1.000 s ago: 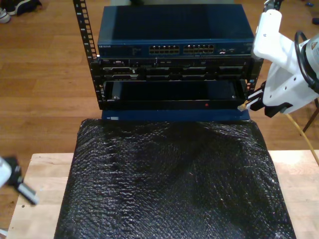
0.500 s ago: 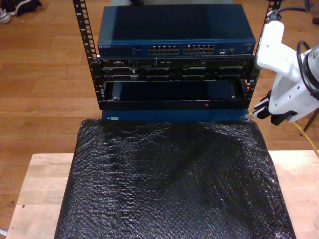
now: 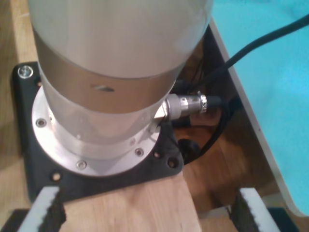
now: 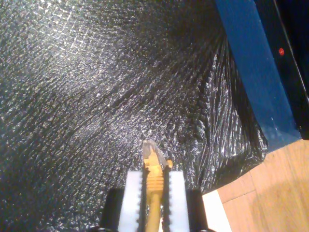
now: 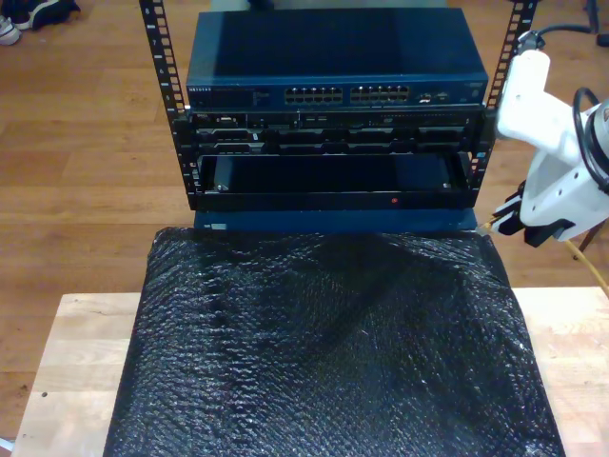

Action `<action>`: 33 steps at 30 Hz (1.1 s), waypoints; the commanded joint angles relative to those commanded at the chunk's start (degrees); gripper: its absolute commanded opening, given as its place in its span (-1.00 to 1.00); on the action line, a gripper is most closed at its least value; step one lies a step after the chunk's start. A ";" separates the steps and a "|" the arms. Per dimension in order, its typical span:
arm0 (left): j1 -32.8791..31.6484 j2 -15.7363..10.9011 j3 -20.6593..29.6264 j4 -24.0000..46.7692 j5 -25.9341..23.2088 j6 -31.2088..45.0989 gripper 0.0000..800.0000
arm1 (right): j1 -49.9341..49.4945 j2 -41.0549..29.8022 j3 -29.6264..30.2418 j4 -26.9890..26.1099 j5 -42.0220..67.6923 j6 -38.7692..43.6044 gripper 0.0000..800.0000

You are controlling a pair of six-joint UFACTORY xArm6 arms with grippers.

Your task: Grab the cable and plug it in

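Cable (image 4: 153, 193): yellow, thin, clamped between the white pads (image 4: 133, 198) of my second gripper (image 4: 153, 179). Clear plug (image 4: 148, 147) juts out past the pad tips, free in the air above the black sheet (image 4: 96, 96). In the exterior view the second gripper (image 5: 504, 219) hangs just off the rack (image 5: 333, 181), beside its lower corner toward the exterior view's right, with a length of yellow cable (image 5: 592, 271) trailing down behind the arm, away from the rack.

Rack: black open frame with perforated upright rails, standing on a blue base. Blue switch (image 5: 333, 67) on top, two rows of ports (image 5: 347, 94) along its front. Black units below it, lowest one with a small red light (image 5: 395, 201). Blue base strip under the rack, touching the sheet's far edge.

Sheet: black, crinkled, glossy, spread over a light wooden table (image 5: 67, 362) in front of the rack.

First gripper (image 3: 145, 212): toothed pads (image 3: 48, 208) spread wide apart, nothing between them. Below it, a metal arm base (image 3: 96, 96) on a black plate (image 3: 164, 164), a metal connector (image 3: 186, 106) with a black lead (image 3: 251, 46), and a turquoise surface (image 3: 270, 72) alongside.
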 joint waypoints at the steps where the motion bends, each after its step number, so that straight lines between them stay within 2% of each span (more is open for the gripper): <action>1: 0.18 0.00 0.44 0.00 -0.44 0.00 1.00 | 0.00 -0.09 0.53 0.00 0.00 0.00 -1.00; 8: 0.62 -0.88 3.60 0.00 -2.55 0.00 1.00 | -0.97 -0.18 2.37 -0.09 -0.97 -0.09 -1.00; 12: 0.79 -1.05 3.78 -0.09 -3.25 0.44 1.00 | -1.14 -0.62 2.29 -0.18 -1.32 -0.18 -1.00; 24: 8.35 -1.58 6.59 -0.53 -11.34 12.57 1.00 | -0.88 -0.79 1.67 0.00 -4.13 -0.18 -1.00; 33: 9.41 -1.67 7.21 -2.20 -12.22 15.38 1.00 | -0.79 -0.79 2.11 0.00 -6.95 -0.26 -1.00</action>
